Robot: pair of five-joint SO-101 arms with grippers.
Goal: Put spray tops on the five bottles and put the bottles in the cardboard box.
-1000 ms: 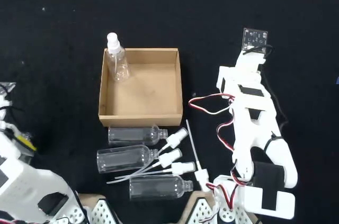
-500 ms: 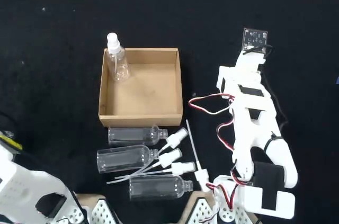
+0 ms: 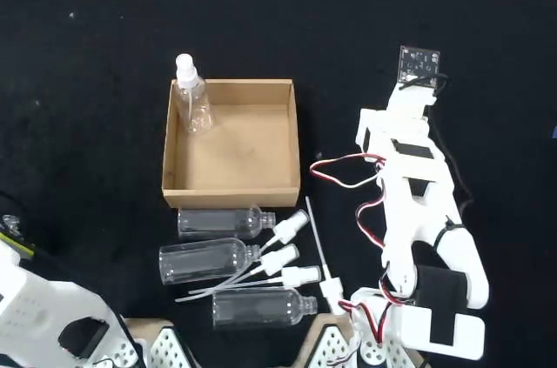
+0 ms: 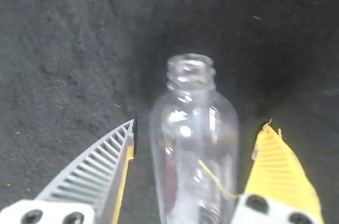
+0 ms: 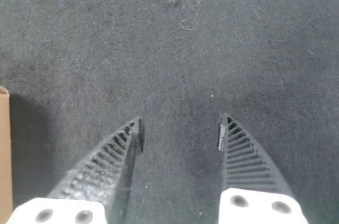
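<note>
A clear bottle [image 4: 193,128] with no top lies between the open fingers of my left gripper [image 4: 198,128], its open neck pointing away over the black table. The left arm [image 3: 35,307] is at the table's near left corner. Behind it, the cardboard box [image 3: 231,190] has one bottle with a spray top [image 3: 191,98] standing in its far left corner. Three topless bottles [image 3: 218,222] [image 3: 204,261] [image 3: 261,307] lie in front of the box beside several loose spray tops [image 3: 287,255]. My right gripper [image 5: 181,121] is open over bare table, and the right arm [image 3: 409,177] stands right of the box.
The box's edge [image 5: 3,144] lies just off the right gripper's side. Red and white cables [image 3: 344,178] loop from the right arm toward the box. Black cloth covers the table [image 3: 87,81], with wide free room at the back and left.
The left arm has drawn back toward the table's near left corner. The right arm, the box and the lying bottles have not moved.
</note>
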